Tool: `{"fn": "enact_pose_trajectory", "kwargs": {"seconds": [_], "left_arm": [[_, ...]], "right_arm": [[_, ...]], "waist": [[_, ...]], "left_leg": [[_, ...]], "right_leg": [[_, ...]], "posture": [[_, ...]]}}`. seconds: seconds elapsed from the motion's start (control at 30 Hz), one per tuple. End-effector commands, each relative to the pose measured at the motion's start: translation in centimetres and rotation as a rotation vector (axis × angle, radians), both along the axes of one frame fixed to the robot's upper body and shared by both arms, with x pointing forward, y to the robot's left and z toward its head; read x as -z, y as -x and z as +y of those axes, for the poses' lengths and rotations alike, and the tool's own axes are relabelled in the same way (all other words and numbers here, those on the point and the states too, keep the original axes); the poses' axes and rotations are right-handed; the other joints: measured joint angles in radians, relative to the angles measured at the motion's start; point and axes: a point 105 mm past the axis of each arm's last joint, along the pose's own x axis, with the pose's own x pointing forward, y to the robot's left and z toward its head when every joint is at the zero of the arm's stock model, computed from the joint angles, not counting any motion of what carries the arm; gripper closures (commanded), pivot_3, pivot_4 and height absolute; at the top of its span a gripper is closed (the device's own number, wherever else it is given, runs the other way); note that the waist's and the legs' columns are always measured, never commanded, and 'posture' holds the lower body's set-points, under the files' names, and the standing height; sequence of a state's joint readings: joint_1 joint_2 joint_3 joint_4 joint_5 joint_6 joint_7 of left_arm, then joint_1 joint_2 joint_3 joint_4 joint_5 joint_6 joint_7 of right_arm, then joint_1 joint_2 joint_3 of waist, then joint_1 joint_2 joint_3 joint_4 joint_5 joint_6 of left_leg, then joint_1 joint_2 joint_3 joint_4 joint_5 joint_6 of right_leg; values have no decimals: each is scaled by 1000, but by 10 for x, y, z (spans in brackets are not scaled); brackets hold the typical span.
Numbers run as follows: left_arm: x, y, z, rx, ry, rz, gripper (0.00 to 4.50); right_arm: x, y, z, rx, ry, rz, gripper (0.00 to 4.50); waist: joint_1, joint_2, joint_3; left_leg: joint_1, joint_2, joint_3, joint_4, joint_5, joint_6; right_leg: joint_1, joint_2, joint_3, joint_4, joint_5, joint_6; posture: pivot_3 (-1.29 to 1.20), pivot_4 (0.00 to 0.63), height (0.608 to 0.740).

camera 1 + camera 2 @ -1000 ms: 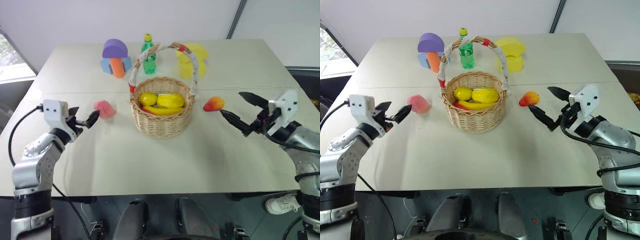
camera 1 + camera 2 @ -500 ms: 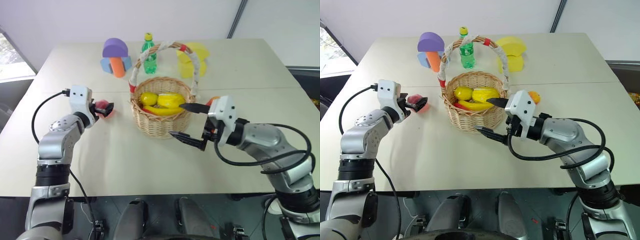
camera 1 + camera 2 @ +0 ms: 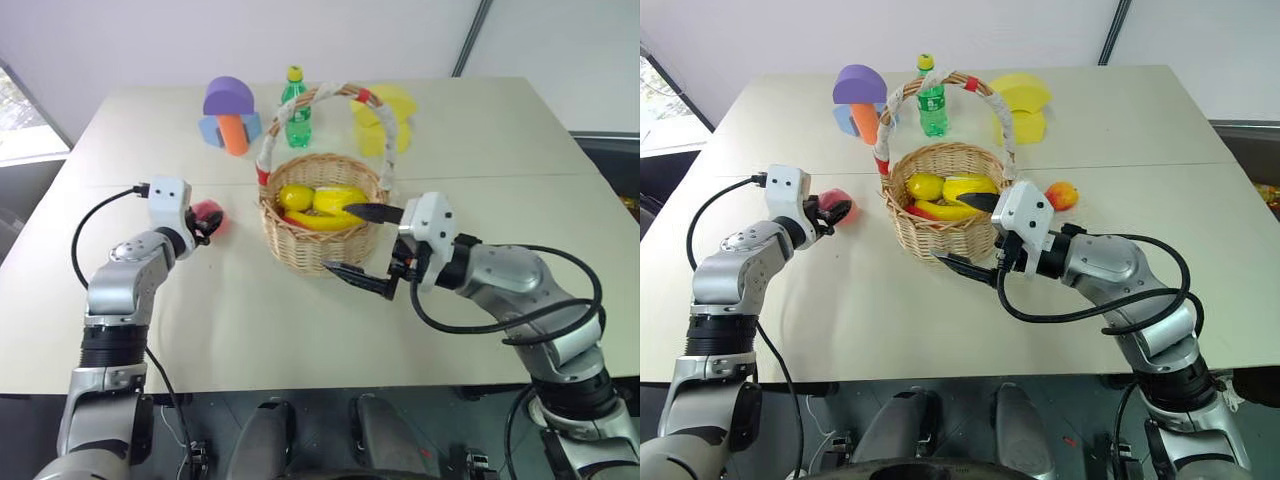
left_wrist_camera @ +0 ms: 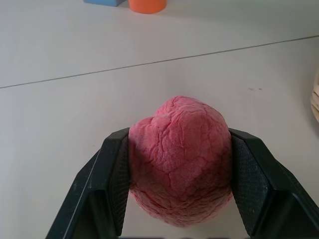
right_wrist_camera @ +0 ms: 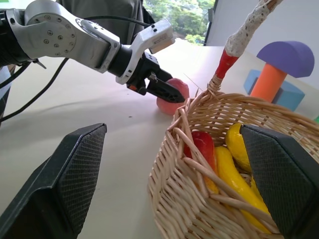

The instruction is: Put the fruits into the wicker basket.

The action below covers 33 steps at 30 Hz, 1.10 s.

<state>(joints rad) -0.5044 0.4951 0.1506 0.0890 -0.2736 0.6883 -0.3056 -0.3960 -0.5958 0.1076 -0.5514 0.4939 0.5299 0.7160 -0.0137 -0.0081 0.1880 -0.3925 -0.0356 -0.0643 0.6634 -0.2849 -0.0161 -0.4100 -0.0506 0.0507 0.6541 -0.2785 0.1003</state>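
The left claw point(image 3: 833, 212) has clamped on the pink fruit point(image 4: 179, 172), which a second ago lay just ahead of its parted fingers. The grasp looks made, so lifting toward the wicker basket point(image 3: 275, 236) beside it comes next. The right claw point(image 3: 955, 230), spread wide, has swung from the mango point(image 3: 1061, 194), now behind it, to the basket's near wall. On the pale counter point(image 3: 250, 320), blocks point(image 3: 230, 115) and a bottle point(image 3: 295, 105) stand beyond both claws, under a white wall.
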Motion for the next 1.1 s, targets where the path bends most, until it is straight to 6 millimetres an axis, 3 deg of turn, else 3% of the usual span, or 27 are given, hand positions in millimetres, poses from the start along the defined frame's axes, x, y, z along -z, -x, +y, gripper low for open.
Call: {"fn": "enact_pose_trajectory", "kwargs": {"seconds": [0.03,0.13,0.2,0.27,0.33,0.5,0.6,0.7,0.77,0.87,1.1], "left_arm": [[-62,19,-9,170,133,-252,2188],[-103,62,-41,477,293,-368,2188],[-113,92,-70,698,345,-330,2188],[-112,107,-94,828,308,-280,2188],[-109,106,-110,862,273,-253,2188],[-93,70,-154,793,86,-246,2188],[-92,49,-164,724,63,-272,2188],[-93,43,-169,723,90,-275,2188],[-92,44,-170,737,113,-267,1181],[-93,49,-170,765,112,-277,37],[-97,75,-163,891,213,-315,37]], "right_arm": [[-14,-1,-10,12,-10,-64,0],[-18,-3,-24,38,-8,-72,0],[-23,-3,-33,57,-12,-74,0],[-25,-5,-41,78,-12,-75,0],[-25,-8,-46,101,-6,-77,0],[-20,-18,-58,178,8,-72,0],[-14,-21,-65,225,14,-60,0],[-8,-20,-67,249,18,-45,0],[-5,-24,-71,282,16,-47,0],[-3,-38,-82,380,21,-56,0],[22,-94,-118,632,14,36,0]], "waist": [[-1,0,0],[2,-1,1],[5,-1,1],[3,-1,0],[4,0,0],[2,-1,0],[0,-1,0],[-3,-1,0],[-2,-1,0],[0,-1,0],[-4,-1,0]], "left_leg": [[0,0,0,0,0,0],[-2,0,0,0,0,0],[-2,0,-1,0,0,0],[-2,-1,-1,0,0,0],[1,-2,-1,0,0,0],[2,-2,-1,1,1,-1],[2,-1,-1,1,0,0],[1,0,0,1,0,0],[0,1,0,0,0,0],[0,0,1,0,1,0],[1,0,1,1,1,-1]], "right_leg": [[0,0,0,0,0,0],[-1,-1,0,-1,0,0],[-1,-3,-1,-1,0,0],[1,-4,-1,-2,0,0],[4,-4,-1,-2,0,0],[5,-1,-2,-2,1,2],[4,1,-1,-2,1,2],[2,2,0,-2,1,1],[0,2,0,-1,1,1],[1,1,0,-1,1,1],[1,1,0,0,1,2]], "posture": [[0,150,740],[0,150,740],[0,150,740],[0,150,740],[0,150,740],[0,150,740],[0,150,740],[0,150,740],[0,150,740],[0,150,740],[0,150,740]]}}
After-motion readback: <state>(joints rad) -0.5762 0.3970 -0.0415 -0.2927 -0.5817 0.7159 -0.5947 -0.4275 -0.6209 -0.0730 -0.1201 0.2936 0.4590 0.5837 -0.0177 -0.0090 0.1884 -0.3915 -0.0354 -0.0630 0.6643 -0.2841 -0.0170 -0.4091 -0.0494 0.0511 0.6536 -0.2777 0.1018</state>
